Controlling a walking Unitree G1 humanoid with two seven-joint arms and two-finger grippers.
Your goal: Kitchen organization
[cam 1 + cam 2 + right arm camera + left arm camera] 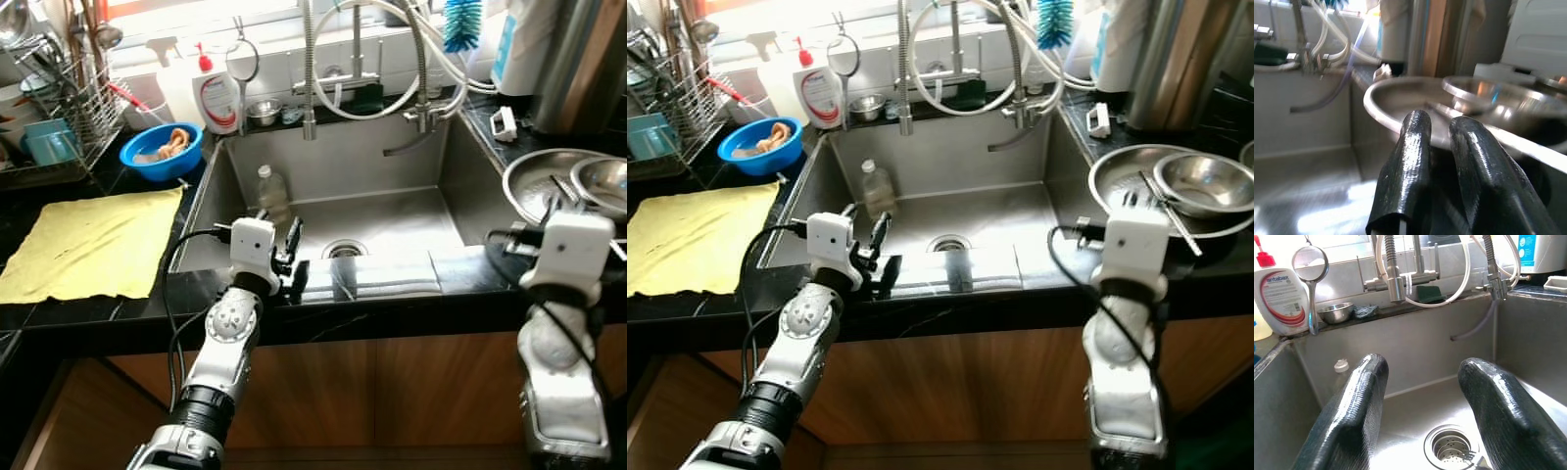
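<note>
Steel sink (392,157), centre: clear bottle (273,195) inside at its left wall; left gripper (291,257) at its front edge; yellow cloth (90,243) and blue bowl (162,150) left of it; steel basins (568,181) to its right

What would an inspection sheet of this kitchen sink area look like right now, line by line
Surface: black countertop around a steel sink; glare lies on the sink's front edge.
Job's things: clear bottle standing in the sink; large steel pan holding a smaller steel bowl on the counter to the right.
Clutter: yellow cloth, blue bowl, soap bottle, dish rack, blue brush.
Grippers: left gripper open, over the sink's front edge; right gripper shut, empty, near the pan.
Cables: black cable looping at the left wrist; another at the right wrist.
Surroundings: faucet with hoses, bright window, wooden cabinet fronts below.
</note>
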